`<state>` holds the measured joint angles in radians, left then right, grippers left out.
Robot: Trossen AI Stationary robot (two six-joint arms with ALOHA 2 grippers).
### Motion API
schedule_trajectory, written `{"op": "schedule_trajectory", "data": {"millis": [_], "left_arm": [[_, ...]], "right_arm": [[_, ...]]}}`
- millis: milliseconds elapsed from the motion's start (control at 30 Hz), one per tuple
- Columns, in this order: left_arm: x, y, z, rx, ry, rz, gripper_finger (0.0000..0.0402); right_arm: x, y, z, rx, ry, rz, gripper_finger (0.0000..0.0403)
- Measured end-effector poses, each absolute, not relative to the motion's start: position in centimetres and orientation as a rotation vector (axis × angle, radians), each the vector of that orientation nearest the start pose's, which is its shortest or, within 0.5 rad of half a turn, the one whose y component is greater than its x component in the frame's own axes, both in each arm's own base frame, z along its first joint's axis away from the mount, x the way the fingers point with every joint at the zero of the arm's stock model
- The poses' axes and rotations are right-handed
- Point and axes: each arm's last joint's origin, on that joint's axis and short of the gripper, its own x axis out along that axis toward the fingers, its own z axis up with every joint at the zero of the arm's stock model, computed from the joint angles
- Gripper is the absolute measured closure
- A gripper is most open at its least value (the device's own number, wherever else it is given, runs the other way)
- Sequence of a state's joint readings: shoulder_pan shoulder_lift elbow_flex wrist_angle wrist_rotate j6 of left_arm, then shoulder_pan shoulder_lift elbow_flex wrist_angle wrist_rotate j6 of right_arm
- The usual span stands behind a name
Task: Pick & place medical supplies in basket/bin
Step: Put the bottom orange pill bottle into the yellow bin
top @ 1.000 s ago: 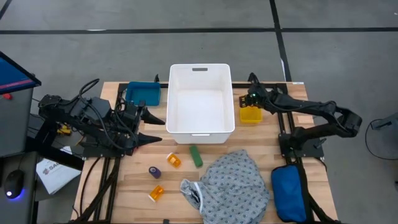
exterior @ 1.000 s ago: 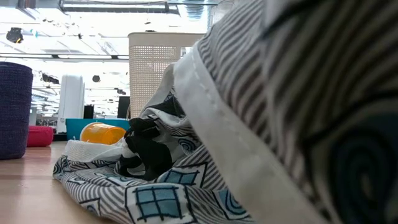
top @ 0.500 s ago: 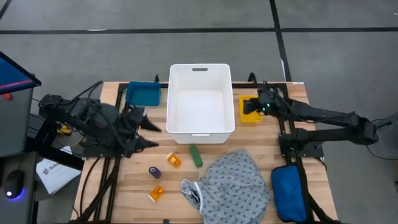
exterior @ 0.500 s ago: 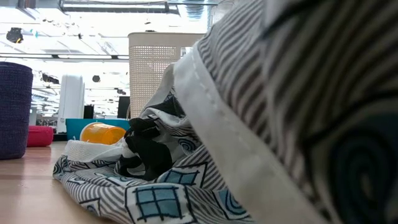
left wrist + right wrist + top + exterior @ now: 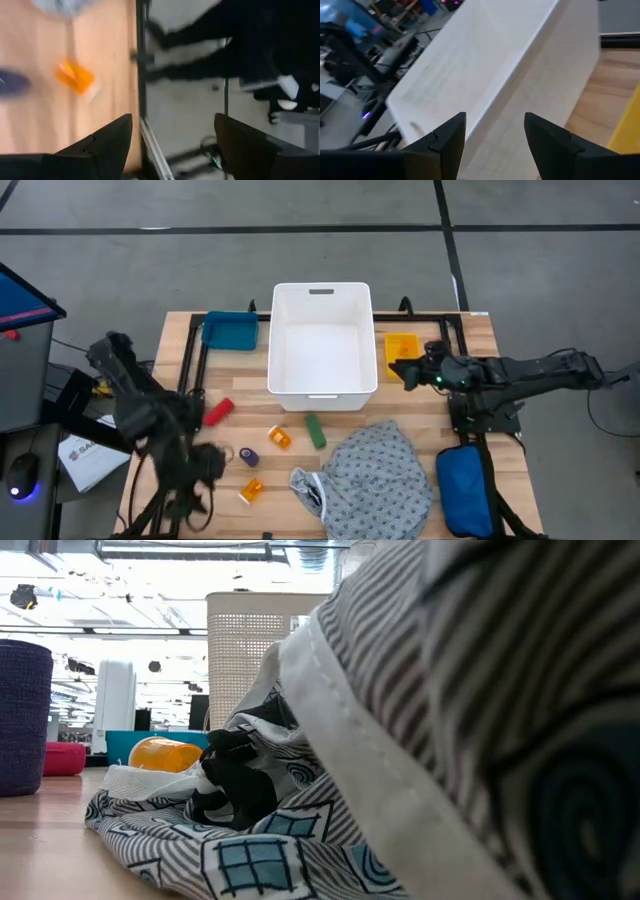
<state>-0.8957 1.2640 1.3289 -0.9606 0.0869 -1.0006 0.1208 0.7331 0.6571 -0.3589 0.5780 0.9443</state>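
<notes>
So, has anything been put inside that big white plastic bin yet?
No, the high view shows the white plastic bin with a bare floor, while the grey patterned cloth gown lies on the table.

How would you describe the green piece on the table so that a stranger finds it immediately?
Start at the large white bin in the middle of the wooden table. Just in front of its near wall lies the green piece, beside the grey patterned gown. It is the only green item, a short bar; its neighbours are orange bottles.

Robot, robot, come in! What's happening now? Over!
Left gripper open, empty, near table's left edge. Right gripper open, empty, beside white bin. Bin empty; supplies on table. Nothing blocking.
</notes>
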Motion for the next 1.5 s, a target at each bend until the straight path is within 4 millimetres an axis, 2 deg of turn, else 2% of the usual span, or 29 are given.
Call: {"op": "schedule_trajectory", "data": {"millis": [100,267,433,567,733,900,1300,1500], "left_arm": [[14.4,-21.7,34.4,-0.626,1.250,-0.298,0.0122],[14.2,-25.3,32.8,-0.829,1.189,-0.124,0.0097],[15.6,-27.7,30.1,-0.840,1.093,-0.005,0.0076],[16.6,-28.7,27.7,-0.840,1.037,0.136,0.0063],[17.5,-28.9,23.9,-0.800,1.081,0.374,0.0057],[17.8,-28.4,21.7,-0.791,1.065,0.539,0.0057],[19.0,-25.8,17.6,-0.724,1.059,0.696,0.0057],[19.1,-25.5,16.2,-0.770,1.055,0.669,0.0057]], "right_arm": [[15.6,1.4,28.4,0.762,0.165,-0.558,0.0207],[15.4,2.6,28.4,0.767,0.174,-0.505,0.0211],[15.4,3.2,28.6,0.767,0.171,-0.459,0.0211],[15.5,3.5,29.2,0.752,0.128,-0.414,0.0211],[15.5,3.8,30.1,0.737,0.063,-0.365,0.0211],[14.8,4.0,30.9,0.742,0.019,-0.318,0.0211],[14.1,3.9,31.4,0.725,-0.003,-0.291,0.0211],[14.0,4.1,31.4,0.726,0.002,-0.275,0.0211]]}}
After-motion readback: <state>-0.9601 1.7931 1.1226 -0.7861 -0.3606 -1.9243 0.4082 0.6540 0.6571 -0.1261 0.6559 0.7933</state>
